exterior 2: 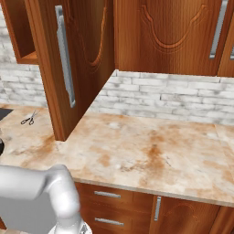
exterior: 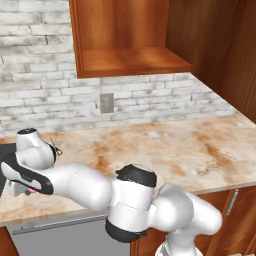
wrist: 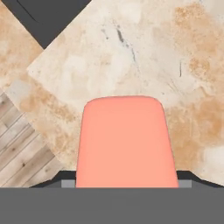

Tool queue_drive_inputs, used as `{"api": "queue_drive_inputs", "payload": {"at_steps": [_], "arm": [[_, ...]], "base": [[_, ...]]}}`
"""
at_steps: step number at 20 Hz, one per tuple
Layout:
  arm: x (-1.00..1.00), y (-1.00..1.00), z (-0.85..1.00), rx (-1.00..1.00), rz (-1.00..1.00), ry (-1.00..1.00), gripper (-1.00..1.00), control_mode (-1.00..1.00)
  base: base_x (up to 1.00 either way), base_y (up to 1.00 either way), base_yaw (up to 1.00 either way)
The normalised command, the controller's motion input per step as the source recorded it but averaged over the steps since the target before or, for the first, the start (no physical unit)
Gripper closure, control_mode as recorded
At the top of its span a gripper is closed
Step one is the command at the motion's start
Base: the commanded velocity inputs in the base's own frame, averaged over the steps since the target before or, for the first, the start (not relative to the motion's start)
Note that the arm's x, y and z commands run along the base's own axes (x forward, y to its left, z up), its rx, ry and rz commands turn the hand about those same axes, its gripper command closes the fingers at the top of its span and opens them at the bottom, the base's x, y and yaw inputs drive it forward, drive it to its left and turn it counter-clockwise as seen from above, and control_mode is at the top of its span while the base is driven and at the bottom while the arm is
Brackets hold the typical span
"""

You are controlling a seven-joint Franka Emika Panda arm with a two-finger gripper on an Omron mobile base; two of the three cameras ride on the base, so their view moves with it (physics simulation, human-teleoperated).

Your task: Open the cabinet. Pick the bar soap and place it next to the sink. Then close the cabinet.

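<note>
1. We are seeing the bar soap (wrist: 126, 142), salmon-pink with rounded corners, sitting right in front of the hand camera, rising from between the two dark finger tips at the bottom of the hand view.
2. The gripper (wrist: 126, 183) is closing on the soap from both sides, its pads (wrist: 68, 183) touching the bar's lower edges, so the claw is holding the soap at a middling width.
3. Below the held soap we are looking at the mottled beige countertop (wrist: 144, 57); a dark corner of the sink (wrist: 43, 17) is showing at the top left of that view, near the soap but apart from it.
4. Wooden floor planks (wrist: 22, 148) are showing past the counter edge at the lower left.
5. In the left base view the arm is reaching low to the left, over the counter's front edge beside the sink (exterior: 6, 150).
6. Small scissors (exterior 2: 29, 119) are lying on the counter near the backsplash.
7. The cabinet (exterior: 125, 37) is standing open, its door (exterior 2: 73, 64) with the long silver handle (exterior 2: 65, 59) swinging out over the counter.
</note>
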Motion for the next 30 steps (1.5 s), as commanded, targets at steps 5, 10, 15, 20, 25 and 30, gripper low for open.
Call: {"api": "queue_drive_inputs", "payload": {"at_steps": [5, 10, 15, 20, 25, 30], "arm": [[0.34, 0.29, -0.03, 0.00, 0.00, 0.01, 1.00, -1.00], [0.13, 0.20, -0.11, 0.00, 0.00, 0.01, 1.00, -1.00], [0.00, 0.15, -0.34, 0.00, 0.00, 0.00, 1.00, -1.00], [0.00, 0.05, -0.48, 0.00, 0.00, 0.00, 1.00, -1.00], [0.02, 0.00, -0.14, 0.02, 0.00, 0.01, -1.00, -1.00], [0.00, 0.00, 0.00, 0.00, 0.00, 0.00, -1.00, -1.00]], "base": [[0.00, 0.00, 0.00], [0.00, 0.00, 0.00], [0.00, 0.00, 0.00], [0.00, 0.00, 0.00], [0.00, 0.00, 0.00], [0.00, 0.00, 0.00]]}}
